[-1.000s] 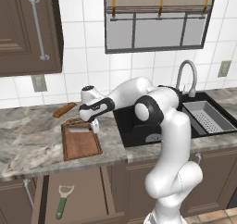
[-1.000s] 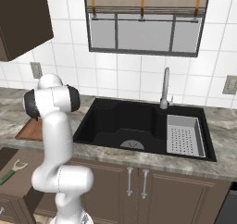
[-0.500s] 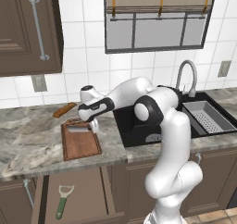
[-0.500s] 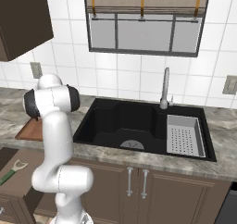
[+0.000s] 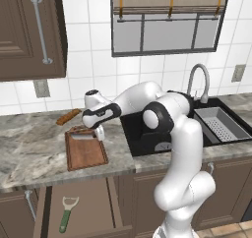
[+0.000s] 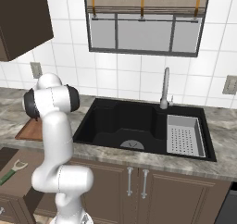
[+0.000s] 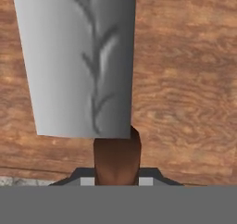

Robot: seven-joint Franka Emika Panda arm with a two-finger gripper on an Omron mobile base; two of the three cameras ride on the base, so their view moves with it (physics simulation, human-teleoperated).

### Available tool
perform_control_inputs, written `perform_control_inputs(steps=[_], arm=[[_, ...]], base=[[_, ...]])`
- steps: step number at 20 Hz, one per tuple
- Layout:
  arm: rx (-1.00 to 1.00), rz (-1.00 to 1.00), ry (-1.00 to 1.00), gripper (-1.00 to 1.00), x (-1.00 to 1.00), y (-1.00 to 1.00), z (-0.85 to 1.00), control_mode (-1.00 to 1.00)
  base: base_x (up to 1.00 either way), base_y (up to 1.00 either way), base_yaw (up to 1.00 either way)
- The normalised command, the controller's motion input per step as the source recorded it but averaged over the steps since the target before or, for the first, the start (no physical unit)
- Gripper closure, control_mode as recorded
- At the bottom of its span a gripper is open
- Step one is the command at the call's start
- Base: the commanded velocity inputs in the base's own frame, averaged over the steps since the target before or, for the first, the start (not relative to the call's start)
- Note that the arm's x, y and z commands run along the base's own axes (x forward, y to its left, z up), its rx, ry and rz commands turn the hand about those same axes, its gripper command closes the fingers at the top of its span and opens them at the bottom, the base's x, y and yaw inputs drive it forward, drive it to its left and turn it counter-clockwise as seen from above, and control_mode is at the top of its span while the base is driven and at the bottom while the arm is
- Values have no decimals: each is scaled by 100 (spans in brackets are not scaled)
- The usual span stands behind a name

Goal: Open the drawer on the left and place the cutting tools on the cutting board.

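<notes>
The marble tabletop (image 5: 29, 148) carries the cutting board (image 5: 86, 153) directly beneath the pincer (image 5: 97, 134), and the open drawer (image 5: 83, 210) sits lower, below the tabletop edge and toward the robot from the pincer. The pincer is clamped on the brown handle of the pale grey bladed tool (image 7: 78, 61), whose flat blade reaches left from the pincer just above the board's wood. The green-handled peeler (image 5: 66, 215) lies in the drawer, well apart from the pincer.

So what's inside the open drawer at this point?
The green-handled peeler lies in the open drawer, white head toward the back. The counter edge overhangs the drawer's rear, so anything there is hidden.
</notes>
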Motion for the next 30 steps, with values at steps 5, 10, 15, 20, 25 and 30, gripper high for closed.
perform_control_inputs(steps=[5, 10, 15, 20, 25, 30], arm=[[0, 0, 0, -100, 4, 8, 0, -100], [0, 0, 0, -100, 6, 0, 0, -100], [0, 0, 0, -100, -1, 0, 1, -100], [0, 0, 0, -100, -27, 0, 12, -100], [0, 0, 0, -100, -58, 0, 14, -100], [0, 0, 0, -100, -69, 0, 2, -100]], base=[[0, 0, 0], [0, 0, 0], [0, 0, 0], [0, 0, 0], [0, 0, 0], [0, 0, 0]])
